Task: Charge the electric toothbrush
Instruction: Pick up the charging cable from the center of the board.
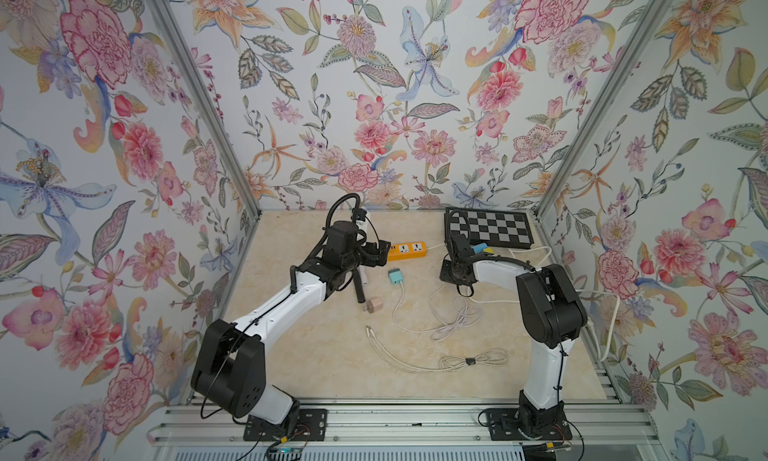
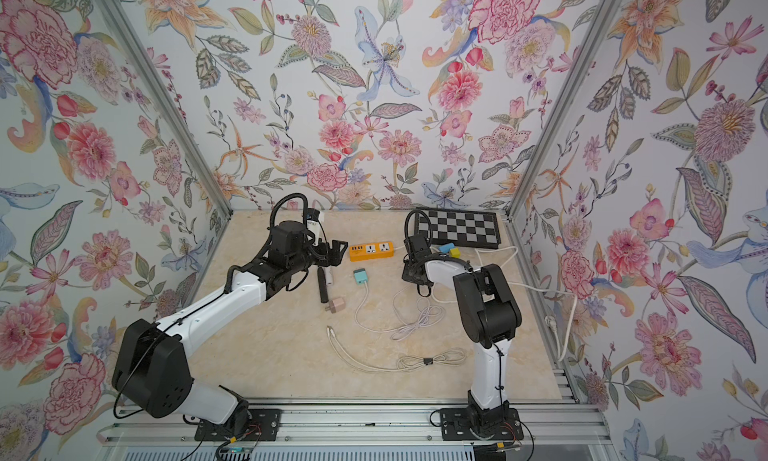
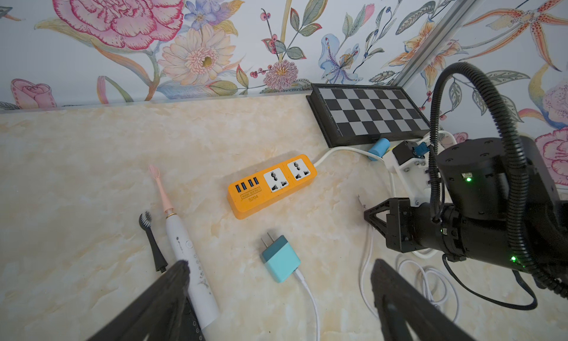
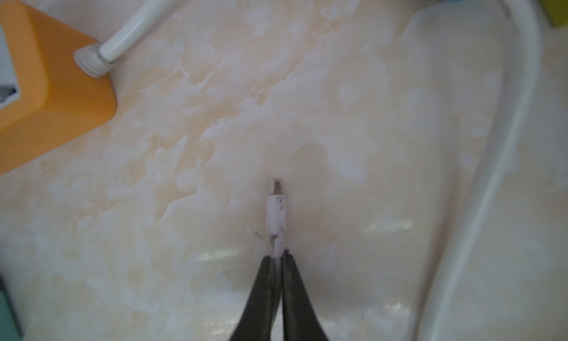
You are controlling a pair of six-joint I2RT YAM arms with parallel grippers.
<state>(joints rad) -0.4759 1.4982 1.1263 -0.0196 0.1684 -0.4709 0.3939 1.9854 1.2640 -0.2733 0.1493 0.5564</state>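
Observation:
A white electric toothbrush [image 3: 184,250] with a pink head lies flat on the table, and a black one [image 3: 152,242] lies beside it. In both top views the pair [image 1: 360,284] [image 2: 323,286] is half hidden under my left arm. My left gripper [image 3: 280,264] hangs open above the table. One finger [image 3: 172,287] overlaps the white handle, and a teal charger [image 3: 280,258] with its white lead lies between the fingers. My right gripper [image 4: 278,258] is shut on the small white cable plug [image 4: 276,213], held low over the table near the orange power strip [image 4: 46,87] [image 1: 407,250].
A pink adapter [image 1: 375,304] lies by the toothbrush bases. Coiled white cable [image 1: 453,317] and another loose cable [image 1: 436,361] lie mid-table. A chessboard [image 1: 490,228] sits at the back right, with a blue cylinder [image 1: 480,247] and a yellow block [image 1: 488,252] beside it. The strip's thick cord [image 4: 507,170] curves past.

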